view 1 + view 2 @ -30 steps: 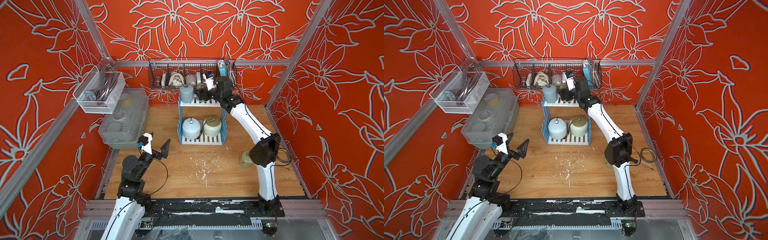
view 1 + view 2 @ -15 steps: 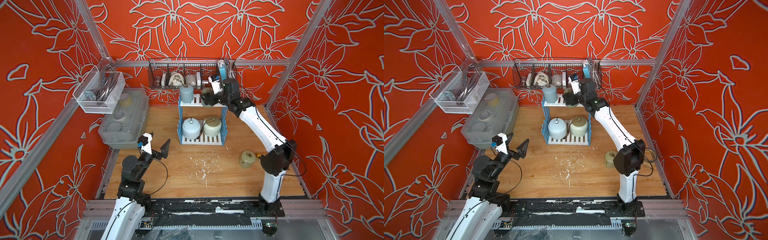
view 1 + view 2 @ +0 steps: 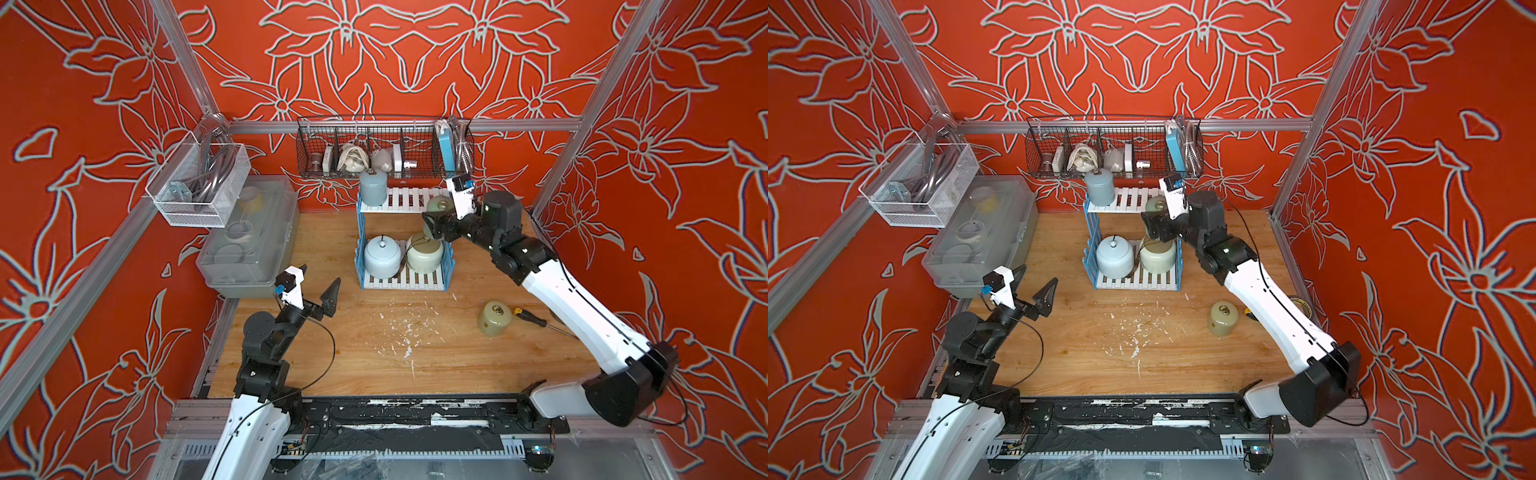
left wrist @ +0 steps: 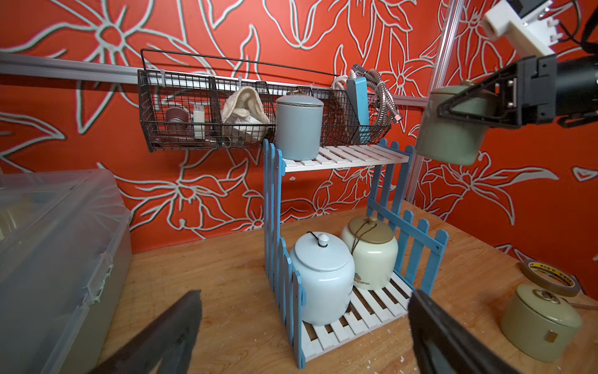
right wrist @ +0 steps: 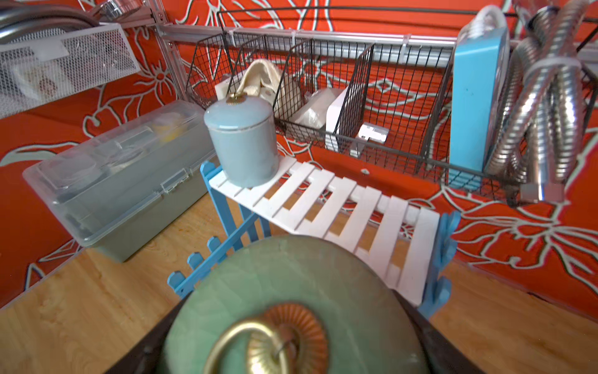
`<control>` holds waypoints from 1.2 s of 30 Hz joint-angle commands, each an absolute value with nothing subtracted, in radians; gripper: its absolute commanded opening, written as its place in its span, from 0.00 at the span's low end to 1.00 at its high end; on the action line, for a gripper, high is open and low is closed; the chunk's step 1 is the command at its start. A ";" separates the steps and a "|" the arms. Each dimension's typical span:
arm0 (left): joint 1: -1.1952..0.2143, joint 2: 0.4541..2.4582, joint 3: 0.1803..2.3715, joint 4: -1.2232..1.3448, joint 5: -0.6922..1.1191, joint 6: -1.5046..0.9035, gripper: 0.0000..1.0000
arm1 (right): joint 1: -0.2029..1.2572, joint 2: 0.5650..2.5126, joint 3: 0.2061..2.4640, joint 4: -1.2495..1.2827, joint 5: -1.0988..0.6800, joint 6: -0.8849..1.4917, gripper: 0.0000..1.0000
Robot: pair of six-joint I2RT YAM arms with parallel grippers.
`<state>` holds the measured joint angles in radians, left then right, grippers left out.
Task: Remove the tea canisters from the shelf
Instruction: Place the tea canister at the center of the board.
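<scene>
Hanging wire basket (image 3: 308, 146) sits behind blue-grey canister (image 3: 372, 188).

Orange-red walls (image 3: 415, 62) printed with pale outlined flowers enclose a wooden bench (image 3: 353, 365), aluminium rails (image 3: 519, 123) carrying a black wire basket (image 3: 309, 145) at the back and a mesh basket (image 3: 187, 210) above a lidded clear plastic box (image 3: 249, 270).

sage green canister (image 3: 439, 205): off the shelf (image 3: 405, 200) top now, lifted clear beside it
right gripper (image 3: 432, 220): drawn back, carrying it
</scene>
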<state>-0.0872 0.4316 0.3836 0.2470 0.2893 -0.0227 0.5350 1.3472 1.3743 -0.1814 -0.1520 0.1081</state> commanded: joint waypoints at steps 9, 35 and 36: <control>-0.084 0.419 0.372 0.290 0.294 -0.010 0.98 | 0.557 1.060 1.013 0.057 -0.100 0.101 0.62; -0.066 0.443 0.385 0.271 0.313 -0.038 0.98 | 0.567 0.708 0.274 0.378 -0.022 0.146 0.65; -0.066 0.444 0.387 0.264 0.313 -0.035 0.98 | 0.565 0.707 0.265 0.378 -0.024 0.147 0.65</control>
<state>-0.0715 0.4393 0.3832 0.2512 0.2962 -0.0265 0.5575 0.7322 0.2733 0.2310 -0.0593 0.1204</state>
